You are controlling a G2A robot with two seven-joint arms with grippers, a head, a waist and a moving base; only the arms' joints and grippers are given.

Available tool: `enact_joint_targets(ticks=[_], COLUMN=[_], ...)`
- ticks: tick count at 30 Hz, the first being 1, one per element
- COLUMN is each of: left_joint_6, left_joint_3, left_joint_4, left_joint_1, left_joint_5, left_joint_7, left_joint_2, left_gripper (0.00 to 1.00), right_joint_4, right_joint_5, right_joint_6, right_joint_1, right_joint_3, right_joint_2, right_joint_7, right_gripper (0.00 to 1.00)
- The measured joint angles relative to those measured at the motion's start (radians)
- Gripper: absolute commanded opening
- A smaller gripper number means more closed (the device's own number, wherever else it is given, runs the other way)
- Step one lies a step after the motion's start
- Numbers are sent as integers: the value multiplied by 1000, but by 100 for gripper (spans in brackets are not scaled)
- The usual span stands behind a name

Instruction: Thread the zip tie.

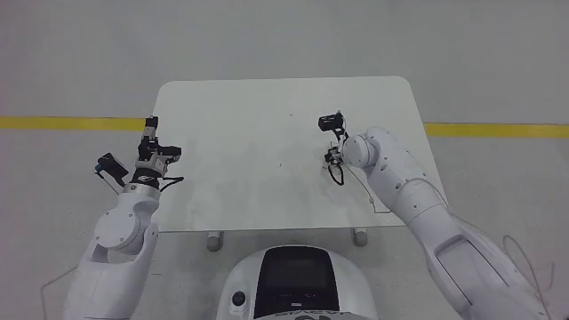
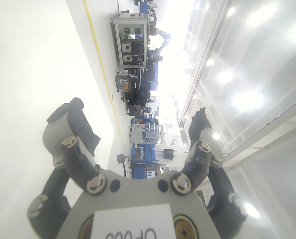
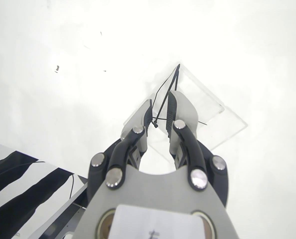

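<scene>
A white table [image 1: 249, 142] stands on a grey floor crossed by yellow lines. The left gripper [image 1: 153, 138] sits at the table's left edge, and the right gripper [image 1: 333, 154] points down over the table's right half.

In the left wrist view, beside the table's corner, the left gripper's fingers are spread wide with nothing between them.

In the right wrist view, above the table, the right gripper's fingers are drawn close and stand part open around a black zip tie [image 3: 174, 78]. The tie is looped, with its long axis along the fingers. Its bend points away from the wrist, and the thin tail juts sideways past one finger. It lies over a clear plate [image 3: 212, 105].

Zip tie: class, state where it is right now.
In the right wrist view, the zip tie sits at the right hand, above a clear plastic plate on the white table.
</scene>
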Motion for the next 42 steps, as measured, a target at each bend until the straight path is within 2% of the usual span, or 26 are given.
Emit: enact_joint_targets(ticks=[6, 10, 12, 13, 21, 26, 36, 42], left_joint_6=[0, 0, 0, 0, 0, 0, 0, 0], left_joint_3=[0, 0, 0, 0, 0, 0, 0, 0], left_joint_4=[0, 0, 0, 0, 0, 0, 0, 0], left_joint_1=[0, 0, 0, 0, 0, 0, 0, 0], left_joint_5=[0, 0, 0, 0, 0, 0, 0, 0], left_joint_7=[0, 0, 0, 0, 0, 0, 0, 0], left_joint_2=[0, 0, 0, 0, 0, 0, 0, 0], left_gripper=[100, 100, 100, 100, 100, 100, 100, 100], right_joint_4=[23, 34, 41, 46, 79, 38, -92, -111], right_joint_5=[3, 14, 22, 26, 45, 46, 100, 157], right_joint_6=[8, 1, -7, -10, -29, -46, -117, -174], right_joint_1=[5, 8, 9, 10, 20, -8, -108, -143], right_joint_3=[-7, -6, -6, -6, 8, 42, 152, 199], right_joint_2=[-8, -12, -14, -15, -18, -4, 38, 52], right_joint_7=[-16, -26, -33, -36, -76, -101, -124, -129], right_gripper=[21, 15, 9, 1, 0, 0, 0, 0])
